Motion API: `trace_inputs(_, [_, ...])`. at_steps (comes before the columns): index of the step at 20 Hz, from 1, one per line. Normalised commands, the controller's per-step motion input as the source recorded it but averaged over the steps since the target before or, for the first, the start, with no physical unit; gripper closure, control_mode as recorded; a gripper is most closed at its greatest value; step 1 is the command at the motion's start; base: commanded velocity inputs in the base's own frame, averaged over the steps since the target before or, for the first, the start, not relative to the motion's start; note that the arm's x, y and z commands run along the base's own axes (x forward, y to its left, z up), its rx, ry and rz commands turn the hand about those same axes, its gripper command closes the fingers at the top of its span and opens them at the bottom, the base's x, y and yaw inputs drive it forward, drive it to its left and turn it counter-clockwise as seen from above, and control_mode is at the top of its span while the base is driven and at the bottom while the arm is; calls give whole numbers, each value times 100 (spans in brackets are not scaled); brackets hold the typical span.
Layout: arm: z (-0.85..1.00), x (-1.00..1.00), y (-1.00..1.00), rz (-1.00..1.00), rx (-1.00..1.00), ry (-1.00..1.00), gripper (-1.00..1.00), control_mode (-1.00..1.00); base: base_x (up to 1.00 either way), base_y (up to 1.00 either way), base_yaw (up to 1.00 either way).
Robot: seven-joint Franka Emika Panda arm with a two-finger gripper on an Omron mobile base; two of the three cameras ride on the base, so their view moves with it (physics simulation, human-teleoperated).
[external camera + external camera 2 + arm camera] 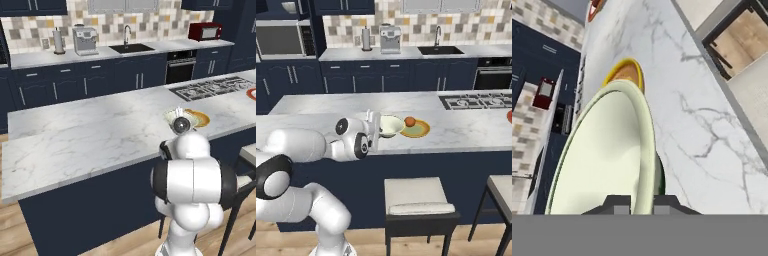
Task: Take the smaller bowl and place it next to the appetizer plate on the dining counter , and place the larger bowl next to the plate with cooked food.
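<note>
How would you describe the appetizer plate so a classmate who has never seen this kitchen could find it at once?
Start at the long marble dining counter with the black cooktop set into its top. On its near edge, left of the cooktop, lies the appetizer plate, right beside the smaller bowl. It is flat and yellow with one orange ball on it, unlike the cream bowl.

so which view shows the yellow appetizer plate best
The right base view: the appetizer plate lies whole on the dining counter, its orange ball on top, beside the smaller bowl. In the left base view the arm partly covers it; the hand view shows just a yellow edge behind the bowl.
</note>
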Motion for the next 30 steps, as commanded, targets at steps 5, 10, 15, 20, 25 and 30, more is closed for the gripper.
trace_inputs(5, [-21,55,0,0,0,0,100,-100,0,0,0])
trace_inputs(10, [-29,57,0,0,0,0,100,-100,0,0,0])
trace_inputs(15, [-13,-4,0,0,0,-9,-100,-100,0,0,0])
trace_inputs(20, [51,-12,0,4,0,-15,-100,-100,0,0,0])
trace_inputs(25, [98,-74,0,17,0,3,-100,-100,0,0,0])
trace_inputs(30, [100,-100,-1,18,0,15,-100,-100,0,0,0])
